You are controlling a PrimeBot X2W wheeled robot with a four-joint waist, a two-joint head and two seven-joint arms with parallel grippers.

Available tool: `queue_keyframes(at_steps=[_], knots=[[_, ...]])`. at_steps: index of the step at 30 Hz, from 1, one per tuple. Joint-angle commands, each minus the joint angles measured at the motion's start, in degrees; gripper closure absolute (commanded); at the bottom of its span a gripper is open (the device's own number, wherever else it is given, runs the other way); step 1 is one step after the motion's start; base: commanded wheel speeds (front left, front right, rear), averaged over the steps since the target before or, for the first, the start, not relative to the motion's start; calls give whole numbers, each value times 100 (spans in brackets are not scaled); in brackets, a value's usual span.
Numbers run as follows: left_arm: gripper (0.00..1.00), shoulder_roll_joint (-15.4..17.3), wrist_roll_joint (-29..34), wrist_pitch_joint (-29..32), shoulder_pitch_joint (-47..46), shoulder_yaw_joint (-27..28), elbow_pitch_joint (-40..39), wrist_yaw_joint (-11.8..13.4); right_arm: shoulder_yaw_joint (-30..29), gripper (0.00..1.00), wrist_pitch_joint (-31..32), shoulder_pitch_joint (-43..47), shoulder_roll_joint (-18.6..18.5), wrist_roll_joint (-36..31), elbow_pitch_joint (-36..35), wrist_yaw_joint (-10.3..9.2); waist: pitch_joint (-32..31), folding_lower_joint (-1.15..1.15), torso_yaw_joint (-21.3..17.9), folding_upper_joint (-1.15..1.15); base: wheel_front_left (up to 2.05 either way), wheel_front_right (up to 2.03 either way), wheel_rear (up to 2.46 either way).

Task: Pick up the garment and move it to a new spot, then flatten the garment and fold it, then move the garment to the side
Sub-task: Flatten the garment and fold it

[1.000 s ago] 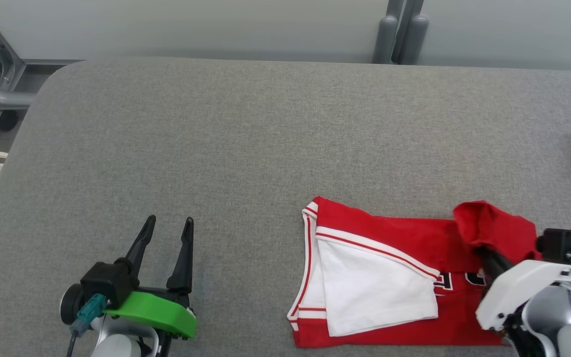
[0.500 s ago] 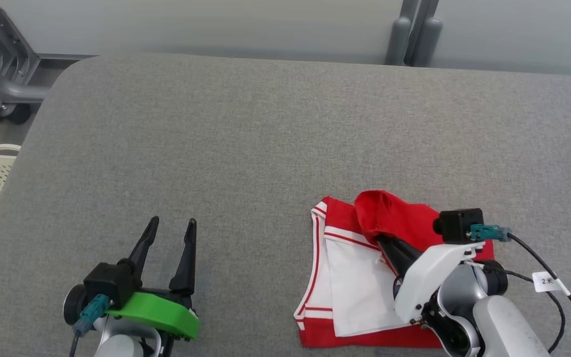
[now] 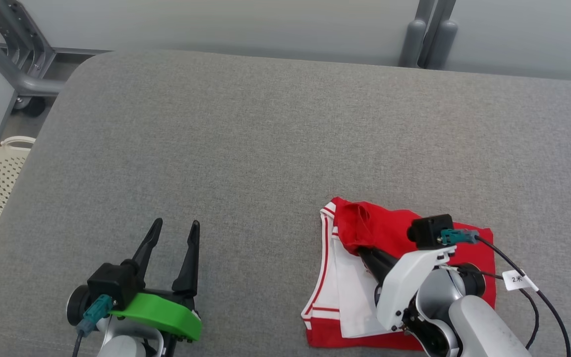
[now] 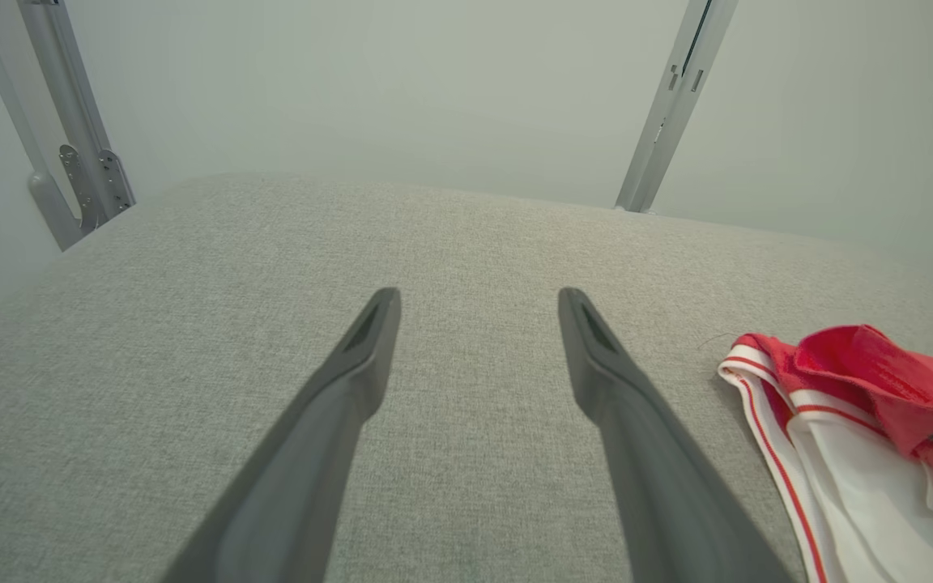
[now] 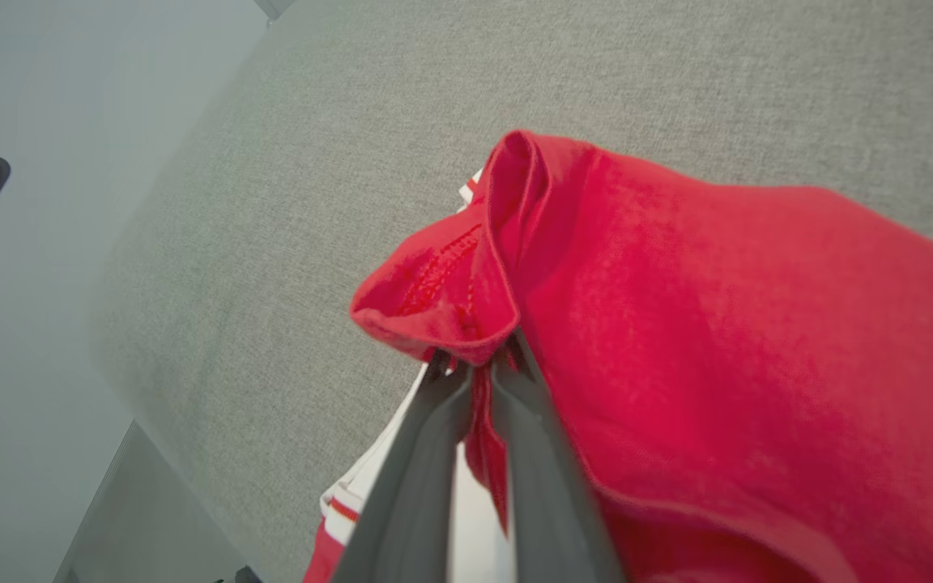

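The red-and-white garment [image 3: 389,225] lies folded on the grey padded table [image 3: 265,148] at the near right. The right gripper [image 3: 363,251] reaches across it from the near side, jaws closed tight on a red edge of the cloth, which is raised in a bunched fold over the white-trimmed left end of the garment. The left gripper [image 3: 175,225] stands well apart to the garment's left, low over bare table — fingers spread wide, holding nothing.
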Motion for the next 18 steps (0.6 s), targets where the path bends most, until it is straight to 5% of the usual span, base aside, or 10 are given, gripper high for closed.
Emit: queue_keyframes(at_steps=[1,9,10,11,12,18], knots=[[0,29,-46,-17,-58,-2,2,-14,77,100,-78,-123,-9,-81,54,-1,-10,0,23,0,0,0,0],[0,7,-64,-17,-87,-75,34,-14,336,100,-184,-279,-11,55,502,-1,-5,0,129,0,0,0,0],[0,6,-65,-16,-86,-79,37,-14,338,92,-197,-290,-11,39,538,-1,-4,0,134,0,0,0,0],[0,5,-66,-17,-82,-79,38,-14,342,31,-228,-307,-11,14,567,-1,-6,0,137,0,0,0,0],[0,7,-65,-17,-75,-75,38,-14,324,0,-250,-308,-11,63,585,-1,-9,0,136,0,0,0,0],[0,14,-60,-16,5,-28,26,-14,458,0,-109,-176,-10,628,376,-1,-45,0,97,0,0,0,0]])
